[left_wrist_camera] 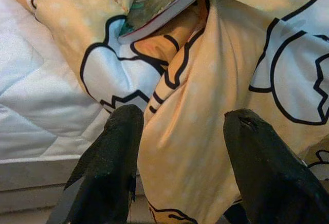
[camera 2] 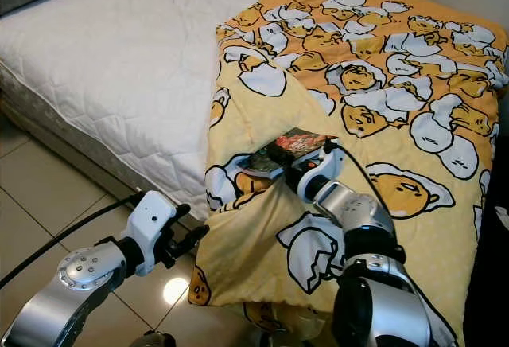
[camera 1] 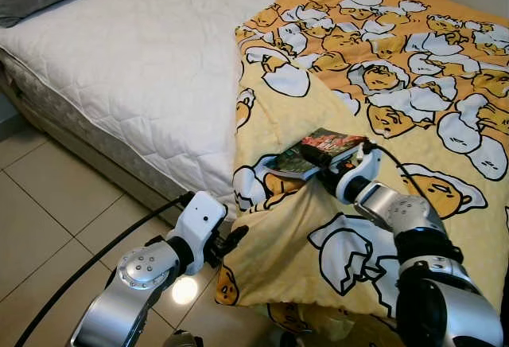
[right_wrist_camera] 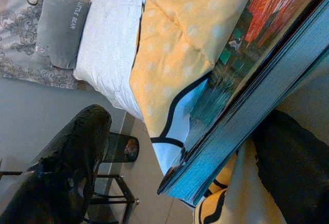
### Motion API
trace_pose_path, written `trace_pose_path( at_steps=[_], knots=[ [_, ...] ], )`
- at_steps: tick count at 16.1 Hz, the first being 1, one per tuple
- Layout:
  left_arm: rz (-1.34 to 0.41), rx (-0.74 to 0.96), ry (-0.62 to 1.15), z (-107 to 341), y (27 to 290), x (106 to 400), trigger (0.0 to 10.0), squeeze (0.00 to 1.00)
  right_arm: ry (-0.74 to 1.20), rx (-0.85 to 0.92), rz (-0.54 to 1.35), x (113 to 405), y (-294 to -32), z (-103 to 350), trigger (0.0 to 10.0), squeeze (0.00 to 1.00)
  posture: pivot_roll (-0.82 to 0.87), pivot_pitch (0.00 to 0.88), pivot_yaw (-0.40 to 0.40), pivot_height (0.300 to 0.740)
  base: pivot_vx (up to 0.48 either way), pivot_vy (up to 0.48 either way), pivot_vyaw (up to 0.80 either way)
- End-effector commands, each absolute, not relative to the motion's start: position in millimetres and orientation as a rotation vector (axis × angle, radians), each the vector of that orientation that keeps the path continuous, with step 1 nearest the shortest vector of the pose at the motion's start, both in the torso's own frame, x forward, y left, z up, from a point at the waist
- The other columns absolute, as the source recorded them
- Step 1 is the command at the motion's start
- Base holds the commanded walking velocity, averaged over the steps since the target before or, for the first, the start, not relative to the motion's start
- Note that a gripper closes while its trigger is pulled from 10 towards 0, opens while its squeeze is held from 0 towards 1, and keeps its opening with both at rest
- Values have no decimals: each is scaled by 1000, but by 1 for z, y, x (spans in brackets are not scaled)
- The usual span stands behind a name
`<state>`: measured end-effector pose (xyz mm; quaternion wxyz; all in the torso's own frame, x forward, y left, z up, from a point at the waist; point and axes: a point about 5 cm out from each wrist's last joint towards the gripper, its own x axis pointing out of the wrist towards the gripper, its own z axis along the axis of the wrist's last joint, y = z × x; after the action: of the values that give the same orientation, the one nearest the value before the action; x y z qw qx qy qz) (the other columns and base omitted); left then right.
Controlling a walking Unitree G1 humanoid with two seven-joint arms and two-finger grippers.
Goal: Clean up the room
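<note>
Here, on the bed's (camera 1: 143, 60) rumpled yellow blanket (camera 1: 382, 100), the right gripper (camera 1: 328, 164) straddles a book (camera 1: 314, 152), fingers spread, while the left gripper (camera 1: 232, 239) gapes at the hanging fold; loose cloth could snag and tip the book floorward.

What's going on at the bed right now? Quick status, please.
Right gripper open around the book on the yellow blanket. Left gripper open at the blanket's hanging edge. Blanket fold bunched under the book.
</note>
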<state>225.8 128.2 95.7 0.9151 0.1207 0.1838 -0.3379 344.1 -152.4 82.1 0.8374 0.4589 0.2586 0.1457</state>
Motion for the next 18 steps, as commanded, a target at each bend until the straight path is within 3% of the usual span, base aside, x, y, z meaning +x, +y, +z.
trace_pose_path(
  at_steps=[1, 5, 12, 18],
  knots=[
    [-704, 260, 385, 94, 129, 225, 10000, 16, 526, 983, 298, 348, -151, 86, 10000, 0, -45, 72, -23, 740, 0, 0, 0],
    [-702, 266, 386, 94, 130, 224, 10000, 20, 497, 941, 337, 355, -143, 98, 10000, 0, -38, 64, -26, 740, 0, 0, 0],
    [-707, 270, 385, 94, 129, 225, 10000, 20, 463, 698, 360, 357, -162, 107, 10000, 0, -45, 60, -18, 740, 0, 0, 0],
    [-709, 273, 392, 93, 132, 224, 10000, 16, 466, 684, 346, 359, -149, 98, 10000, 0, -39, 65, -14, 740, 0, 0, 0]
  ],
)
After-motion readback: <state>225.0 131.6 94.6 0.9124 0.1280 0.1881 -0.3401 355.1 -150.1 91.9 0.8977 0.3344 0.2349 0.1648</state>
